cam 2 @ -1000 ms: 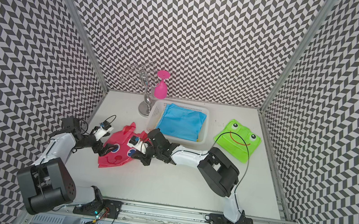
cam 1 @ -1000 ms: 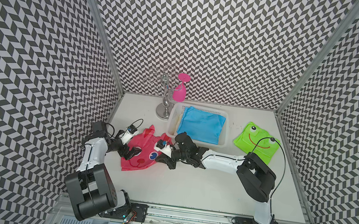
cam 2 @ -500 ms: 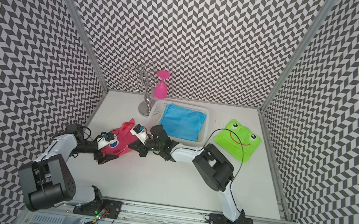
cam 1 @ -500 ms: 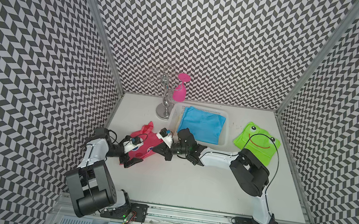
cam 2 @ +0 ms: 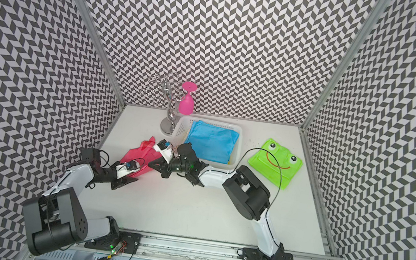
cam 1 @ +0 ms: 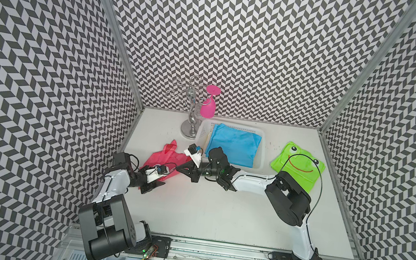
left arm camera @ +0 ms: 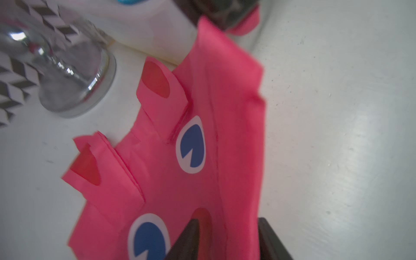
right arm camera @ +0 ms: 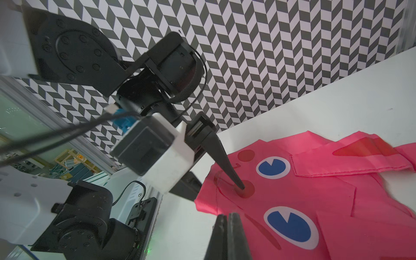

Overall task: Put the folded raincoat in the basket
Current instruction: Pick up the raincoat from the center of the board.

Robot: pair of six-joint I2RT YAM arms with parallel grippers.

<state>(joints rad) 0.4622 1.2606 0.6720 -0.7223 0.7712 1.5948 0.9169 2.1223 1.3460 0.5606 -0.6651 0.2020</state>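
Your left gripper (left arm camera: pixel 227 234) is closing from wide open, about to pinch the pink raincoat (cam 1: pixel 162 157) at its edge. It lies outside, beside the basket (cam 1: pixel 262 151); your right gripper (right arm camera: pixel 227 227) is closed, its hold unclear.

walls (cam 1: pixel 240 44): black-white chevron — three sides | tabletop (cam 1: pixel 217 214): white | front rail (cam 1: pixel 213 249): metal

No word, number, brand or label can be read on anything here; the only printed signs are pictures: blue-and-white cartoon eyes on the pink raincoat (right arm camera: pixel 326 191) at the left hand (left arm camera: pixel 228 221); a frog face with a red smile on the green raincoat (cam 1: pixel 304 180), well apart from that hand.
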